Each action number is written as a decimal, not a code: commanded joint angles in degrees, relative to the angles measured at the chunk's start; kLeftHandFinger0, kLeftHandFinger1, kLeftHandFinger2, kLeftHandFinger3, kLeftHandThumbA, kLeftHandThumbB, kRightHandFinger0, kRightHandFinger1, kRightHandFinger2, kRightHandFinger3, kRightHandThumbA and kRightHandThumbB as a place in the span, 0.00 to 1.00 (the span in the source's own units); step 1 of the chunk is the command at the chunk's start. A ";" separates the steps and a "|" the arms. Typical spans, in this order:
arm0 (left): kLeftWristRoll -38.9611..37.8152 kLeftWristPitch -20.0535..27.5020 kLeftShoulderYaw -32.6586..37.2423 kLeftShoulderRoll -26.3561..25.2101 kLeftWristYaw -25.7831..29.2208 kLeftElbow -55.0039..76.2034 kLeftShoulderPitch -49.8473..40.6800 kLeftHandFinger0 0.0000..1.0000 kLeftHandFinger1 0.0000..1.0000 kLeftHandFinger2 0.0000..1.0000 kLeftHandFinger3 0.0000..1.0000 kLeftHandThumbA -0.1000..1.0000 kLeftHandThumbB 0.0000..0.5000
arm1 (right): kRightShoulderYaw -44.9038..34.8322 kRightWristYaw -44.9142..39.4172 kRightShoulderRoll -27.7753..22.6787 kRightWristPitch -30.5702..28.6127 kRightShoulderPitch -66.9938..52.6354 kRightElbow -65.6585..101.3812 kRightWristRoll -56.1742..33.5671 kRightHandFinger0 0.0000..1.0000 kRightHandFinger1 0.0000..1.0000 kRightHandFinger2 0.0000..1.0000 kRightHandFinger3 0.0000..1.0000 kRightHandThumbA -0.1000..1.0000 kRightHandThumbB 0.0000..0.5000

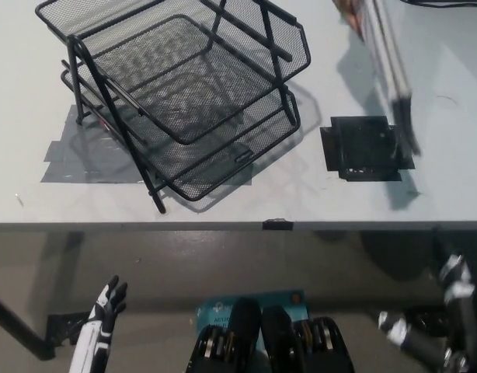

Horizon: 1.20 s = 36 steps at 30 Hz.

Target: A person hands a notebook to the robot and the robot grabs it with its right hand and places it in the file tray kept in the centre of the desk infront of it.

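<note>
The hand-over has begun, by the look of it: a person is holding the notebook out over the desk. At about 1 o'clock over the tabletop (456, 140) a blurred, long grey shape (390, 70) slants in from the top edge; it is the notebook, in the person's hand.

The black right robot hand (448, 326) sits low at 4 o'clock, below the tabletop edge; it grips nothing, though whether its fingers are spread or curled cannot be told. The white left robot hand (102, 318) rests at 8 o'clock, fingers apart and empty.

The file tray (223, 124), a black mesh stack of tiers on a slanted frame, stands at about 11 o'clock, over grey tape patches (75, 163). Every tier visible looks empty. A small black square plate (367, 148) lies at 2 o'clock, apart from the tray.

The next move likely calls for raising the right robot hand above the tabletop to meet the notebook.
</note>
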<state>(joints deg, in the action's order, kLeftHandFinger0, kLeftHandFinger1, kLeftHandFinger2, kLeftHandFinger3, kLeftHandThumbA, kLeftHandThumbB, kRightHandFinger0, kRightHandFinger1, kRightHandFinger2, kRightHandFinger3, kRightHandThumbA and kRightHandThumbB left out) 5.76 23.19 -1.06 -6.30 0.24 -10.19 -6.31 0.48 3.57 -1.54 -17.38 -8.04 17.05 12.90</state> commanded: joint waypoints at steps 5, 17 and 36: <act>1.26 3.73 -0.72 -0.41 2.14 2.08 1.42 1.00 1.00 1.00 1.00 1.00 0.85 | -1.83 3.08 2.63 3.70 11.30 8.39 16.74 1.00 1.00 1.00 1.00 0.98 0.65; 1.91 3.73 -1.23 -0.74 2.69 1.67 2.65 1.00 1.00 1.00 1.00 1.00 0.87 | -1.40 4.53 6.19 9.90 24.50 0.59 22.40 1.00 1.00 1.00 1.00 0.91 0.75; 0.60 3.73 -0.34 -1.15 0.92 2.24 3.24 1.00 1.00 1.00 1.00 1.00 0.81 | -1.95 15.87 0.50 9.03 41.53 -34.50 22.41 1.00 1.00 1.00 1.00 0.98 0.66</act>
<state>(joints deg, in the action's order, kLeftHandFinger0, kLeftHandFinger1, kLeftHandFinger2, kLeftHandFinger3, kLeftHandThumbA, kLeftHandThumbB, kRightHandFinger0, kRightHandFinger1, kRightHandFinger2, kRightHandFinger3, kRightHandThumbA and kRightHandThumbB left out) 6.77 24.79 -1.59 -6.49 1.02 -10.01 -3.34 -1.33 14.09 -0.08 -7.70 28.66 -14.43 35.06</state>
